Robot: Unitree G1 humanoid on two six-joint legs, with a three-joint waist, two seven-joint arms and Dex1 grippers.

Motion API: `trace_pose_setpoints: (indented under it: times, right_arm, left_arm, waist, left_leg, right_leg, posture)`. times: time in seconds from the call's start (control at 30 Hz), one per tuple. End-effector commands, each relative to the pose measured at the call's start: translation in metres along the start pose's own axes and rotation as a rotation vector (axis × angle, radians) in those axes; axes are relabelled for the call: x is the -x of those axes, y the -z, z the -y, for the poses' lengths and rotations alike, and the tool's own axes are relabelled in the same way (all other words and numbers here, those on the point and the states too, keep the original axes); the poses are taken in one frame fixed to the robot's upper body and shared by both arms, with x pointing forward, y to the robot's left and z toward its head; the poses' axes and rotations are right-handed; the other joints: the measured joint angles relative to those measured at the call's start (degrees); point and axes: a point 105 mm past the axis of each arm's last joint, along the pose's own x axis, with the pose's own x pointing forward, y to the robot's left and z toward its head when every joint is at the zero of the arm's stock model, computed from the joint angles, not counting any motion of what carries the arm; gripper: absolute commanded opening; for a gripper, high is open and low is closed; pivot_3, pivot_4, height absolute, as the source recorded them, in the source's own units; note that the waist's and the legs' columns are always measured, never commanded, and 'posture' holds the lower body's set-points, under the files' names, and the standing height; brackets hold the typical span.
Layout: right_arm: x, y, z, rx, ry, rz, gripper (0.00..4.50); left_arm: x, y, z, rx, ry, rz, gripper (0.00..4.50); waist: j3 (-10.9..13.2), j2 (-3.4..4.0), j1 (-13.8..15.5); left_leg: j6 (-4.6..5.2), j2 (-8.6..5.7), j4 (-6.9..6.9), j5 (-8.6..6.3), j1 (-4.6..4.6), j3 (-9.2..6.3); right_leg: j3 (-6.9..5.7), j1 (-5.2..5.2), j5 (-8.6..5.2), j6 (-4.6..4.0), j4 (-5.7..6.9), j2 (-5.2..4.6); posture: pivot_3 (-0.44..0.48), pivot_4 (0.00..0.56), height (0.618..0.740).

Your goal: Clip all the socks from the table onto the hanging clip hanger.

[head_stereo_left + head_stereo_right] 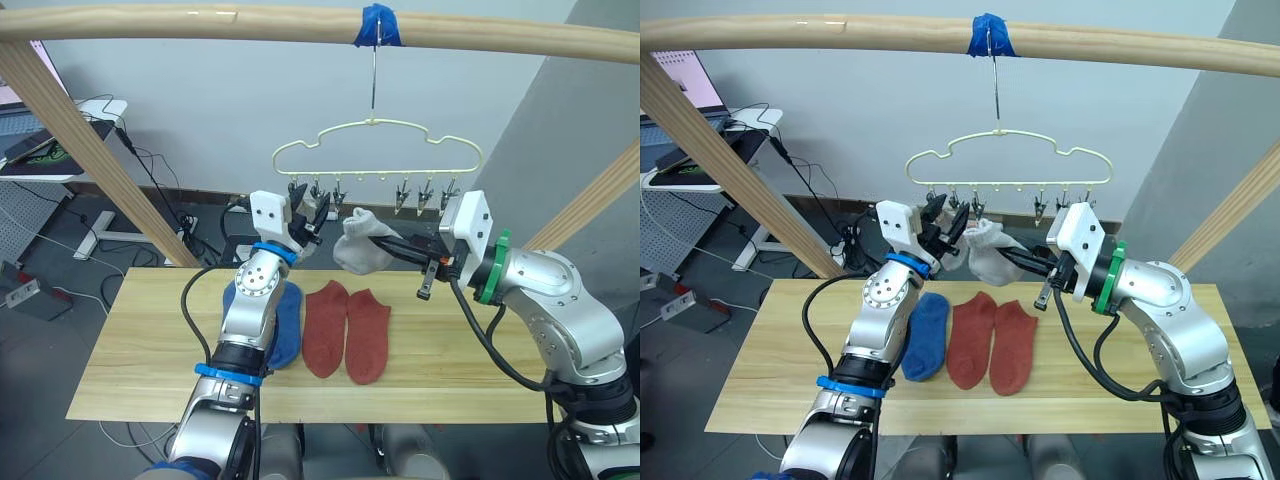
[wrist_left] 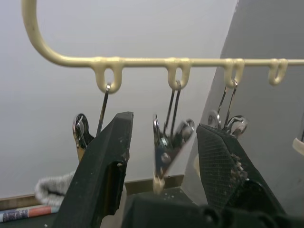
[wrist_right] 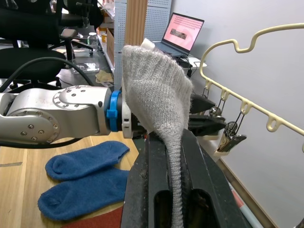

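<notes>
Now the right gripper is clenched on a grey sock, held up just below the clip hanger. The left gripper is released around a clip. The sock looks light, soft and floppy; best pinched by its cuff edge.

The table is a long top of pale wood planks. On its middle lie two rust-red socks side by side, touching. Just to their left lie the blue socks, partly hidden behind the left arm.
</notes>
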Motion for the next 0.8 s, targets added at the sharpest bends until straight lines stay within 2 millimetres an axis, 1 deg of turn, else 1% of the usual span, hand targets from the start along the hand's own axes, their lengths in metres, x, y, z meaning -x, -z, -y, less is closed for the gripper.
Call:
trace_pose_setpoints:
  times: [0.03,0.33,0.43,0.53,0.6,0.67,0.8]
  right_arm:
    - [0.0008,-0.0119,-0.0041,0.033,-0.013,0.034,0.0]
    - [0.0016,-0.0105,-0.0041,0.027,-0.01,0.032,0.0]
    - [0.0024,-0.0081,-0.0037,0.018,-0.006,0.03,0.0]
    - [0.0022,-0.0077,-0.0041,0.016,-0.005,0.029,0.0]
    - [0.002,-0.0079,-0.0045,0.015,-0.005,0.029,0.0]
    - [0.0019,-0.0075,-0.0044,0.013,-0.005,0.029,0.0]
    - [0.0018,-0.0057,-0.0042,0.01,-0.003,0.026,0.0]
  left_arm:
    - [-0.003,-0.0127,-0.0054,-0.018,-0.017,0.053,2.34]
    - [-0.0061,-0.0139,-0.0062,-0.025,-0.018,0.061,2.34]
    - [-0.0082,-0.0163,-0.0053,-0.027,-0.01,0.075,1.75]
    - [-0.0087,-0.017,-0.0044,-0.023,-0.003,0.08,0.84]
    - [-0.0085,-0.0177,-0.0037,-0.022,0.001,0.084,0.44]
    - [-0.0084,-0.019,-0.0022,-0.027,0.008,0.089,0.17]
    - [-0.0082,-0.0202,-0.0016,-0.029,0.01,0.092,0.13]
  waist:
    - [0.0,0.0,-0.1]
    - [0.0,0.0,-0.1]
    - [0.0,0.0,0.0]
    - [0.0,0.0,-0.1]
    - [0.0,0.0,-0.1]
    - [0.0,0.0,-0.1]
    - [0.0,0.0,-0.1]
  left_leg:
    - [0.0,0.0,0.0,0.0,0.0,0.0]
    - [0.0,0.0,0.0,0.0,0.01,0.0]
    - [0.0,0.0,0.01,0.0,0.01,0.0]
    - [0.0,0.0,0.01,0.0,0.01,0.0]
    - [0.0,0.0,0.01,0.0,0.01,0.0]
    - [0.0,0.0,0.01,0.0,0.01,0.0]
    - [0.0,0.0,0.01,0.0,0.01,0.0]
  right_leg:
    - [0.0,0.0,0.0,0.0,0.0,0.0]
    - [0.0,0.0,0.0,0.0,0.03,0.0]
    - [0.0,0.0,0.0,0.0,0.03,0.0]
    - [0.0,0.0,0.0,0.0,0.03,0.0]
    - [0.0,0.0,0.0,0.0,0.03,0.0]
    - [0.0,0.0,0.0,0.0,0.04,0.0]
    - [0.0,0.0,0.0,0.0,0.05,0.0]
  posture:
    - [-0.184,0.214,0.74]
    - [-0.184,0.217,0.74]
    - [-0.184,0.217,0.74]
    - [-0.182,0.217,0.74]
    - [-0.182,0.217,0.74]
    - [-0.181,0.216,0.74]
    - [-0.181,0.216,0.74]
